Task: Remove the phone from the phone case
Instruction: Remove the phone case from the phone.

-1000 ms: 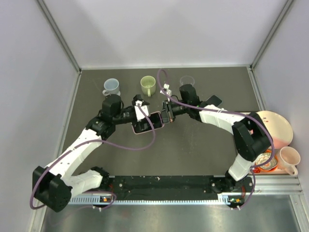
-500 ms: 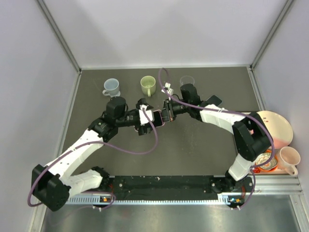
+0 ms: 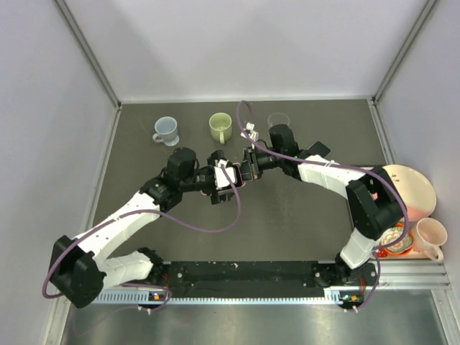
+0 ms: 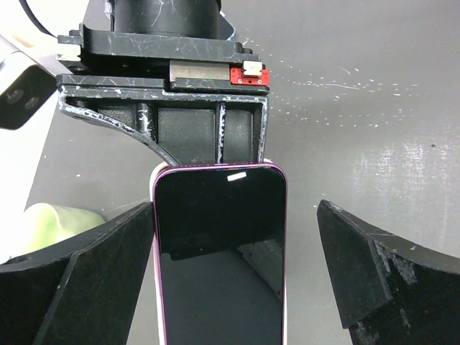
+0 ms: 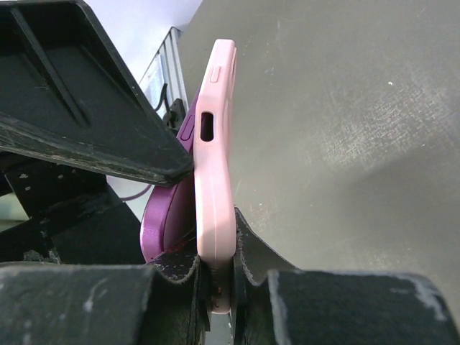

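Case (image 5: 215, 180), pink, is held off the counter (image 3: 287, 230), one end clamped in the right tool (image 5: 215, 277), its jaws nearly closed. We find the phone (image 4: 219, 244) against its face, between the fully spread fingers of the left tool (image 4: 223, 287), which grips nothing.

Within the left claw (image 4: 233, 284) the phone (image 4: 219, 237) shows a glossy black glass face that catches reflections, edged by a shiny purple rim. The phone case (image 5: 215, 172) in the right claw (image 5: 214, 277) looks like smooth, matt, pale-pink rubbery plastic. Both claws are black plastic, scuffed and scratched whitish, and the counter (image 4: 374, 108) beneath them is dark, matt and faintly speckled.
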Controlling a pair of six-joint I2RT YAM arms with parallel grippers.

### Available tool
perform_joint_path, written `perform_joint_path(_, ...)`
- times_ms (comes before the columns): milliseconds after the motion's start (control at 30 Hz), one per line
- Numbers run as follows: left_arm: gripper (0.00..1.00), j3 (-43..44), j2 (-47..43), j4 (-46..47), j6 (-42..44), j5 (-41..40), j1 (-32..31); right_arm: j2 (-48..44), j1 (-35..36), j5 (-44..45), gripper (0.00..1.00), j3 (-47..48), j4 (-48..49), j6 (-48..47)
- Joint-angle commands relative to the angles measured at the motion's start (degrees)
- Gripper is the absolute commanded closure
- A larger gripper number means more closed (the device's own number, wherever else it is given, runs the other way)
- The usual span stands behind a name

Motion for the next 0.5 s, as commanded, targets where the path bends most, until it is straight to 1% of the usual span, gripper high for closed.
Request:
perform_joint_path(0, 0.01, -0.8, 0.9, 3.7, -0.4, -1.8, -0.8, -1.1, -0.4, -1.6, 1.00, 3.8, 2.7, 0.0)
perform_joint_path(467, 0.01, -2.4, 0.2, 5.7, 0.7, -6.6, -1.1, -1.8, -1.2, -2.8, 1.00, 3.5, 4.1, 1.6)
